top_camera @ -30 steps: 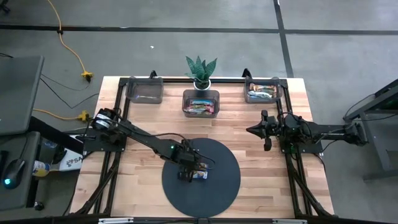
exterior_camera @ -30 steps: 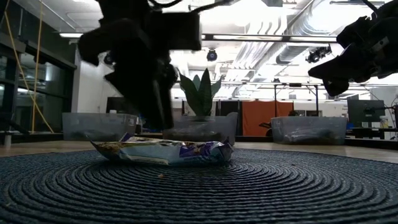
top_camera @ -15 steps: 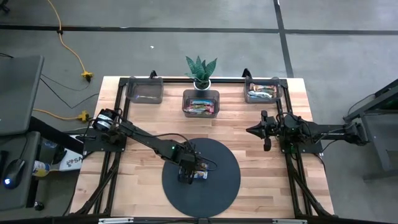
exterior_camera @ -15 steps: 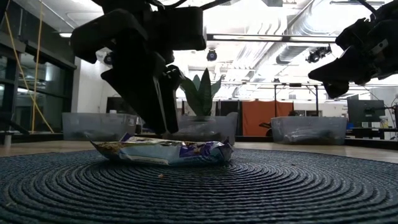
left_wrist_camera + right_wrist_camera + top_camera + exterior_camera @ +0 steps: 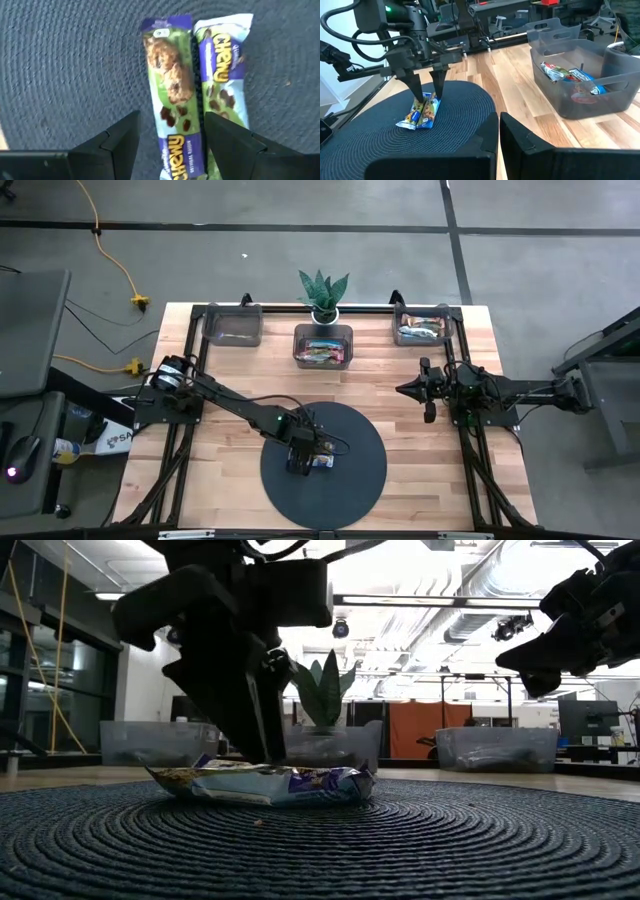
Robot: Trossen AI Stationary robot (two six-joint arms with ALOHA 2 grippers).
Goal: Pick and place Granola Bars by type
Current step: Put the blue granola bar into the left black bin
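High view: a pale wooden table point(image 5: 230, 380) stands on a grey concrete floor, with a round dark mat point(image 5: 350, 470) low at centre. Three clear bins line the upper edge: the left bin point(image 5: 232, 323), the middle bin point(image 5: 323, 345) with red-pink wrappers, and the right bin point(image 5: 422, 326) with more bars; a potted plant point(image 5: 323, 292) sits behind the middle one. The left gripper point(image 5: 301, 463) is down over the granola bars point(image 5: 320, 462) on the mat's left half. The right gripper point(image 5: 430, 389) waits at centre right, off the mat.

Low view: the mat's woven rings fill the bottom; a lit workshop lies behind. The bars point(image 5: 262, 783) lie flat at centre left, long axis across the frame, with dark fingers point(image 5: 258, 720) reaching down to them.

Left wrist view: two bars lie side by side, touching, long axes running top to bottom: both green-faced with purple bands. The left gripper's fingers point(image 5: 122, 142) are spread wide, straddling the left bar; contact is unclear.

Right wrist view: the right gripper point(image 5: 499, 131) has its fingers nearly together, holding nothing. The bars point(image 5: 421, 112) lie at middle left on the mat.
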